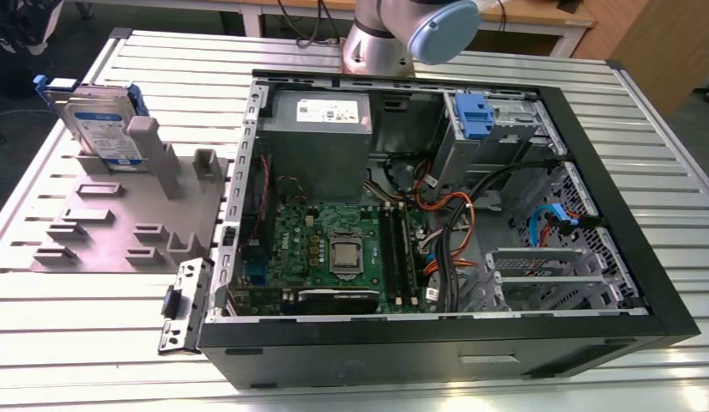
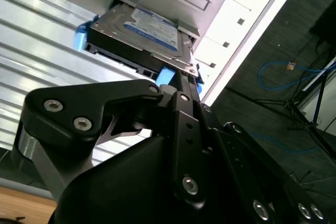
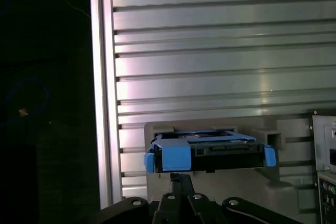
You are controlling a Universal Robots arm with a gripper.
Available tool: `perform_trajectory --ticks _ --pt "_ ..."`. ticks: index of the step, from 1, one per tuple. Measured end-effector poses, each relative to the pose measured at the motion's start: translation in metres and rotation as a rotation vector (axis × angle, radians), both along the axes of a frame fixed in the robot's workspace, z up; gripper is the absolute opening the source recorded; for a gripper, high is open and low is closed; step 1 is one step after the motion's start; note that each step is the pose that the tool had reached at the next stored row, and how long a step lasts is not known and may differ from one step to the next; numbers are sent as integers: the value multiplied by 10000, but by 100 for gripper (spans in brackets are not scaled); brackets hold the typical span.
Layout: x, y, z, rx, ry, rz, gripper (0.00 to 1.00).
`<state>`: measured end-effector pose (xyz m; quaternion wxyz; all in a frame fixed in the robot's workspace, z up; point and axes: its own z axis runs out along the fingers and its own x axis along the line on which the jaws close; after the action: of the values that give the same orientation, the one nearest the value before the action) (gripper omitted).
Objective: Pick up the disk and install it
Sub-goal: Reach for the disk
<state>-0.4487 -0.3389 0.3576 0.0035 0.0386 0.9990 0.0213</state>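
I see the silver-grey metal disk [image 1: 97, 120] in its blue plastic bracket standing upright in a grey slotted holder [image 1: 103, 219] on the ribbed tabletop [image 1: 80, 343], its lower edge hidden. My black gripper [image 3: 181, 178] is closed and empty.

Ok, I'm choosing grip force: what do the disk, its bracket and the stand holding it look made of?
The disk: metal casing by its dull silver sheen, with a paper-like label. The bracket: bright blue, smooth and moulded, probably plastic. The stand: matt grey and blocky, likely plastic, though painted metal is possible.
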Motion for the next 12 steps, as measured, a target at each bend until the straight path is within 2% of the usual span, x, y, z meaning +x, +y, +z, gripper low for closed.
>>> perform_trajectory --ticks 2,12 --pt "-34 11 -9 0 -1 -1 11" --pt "-35 15 -10 0 1 1 11"
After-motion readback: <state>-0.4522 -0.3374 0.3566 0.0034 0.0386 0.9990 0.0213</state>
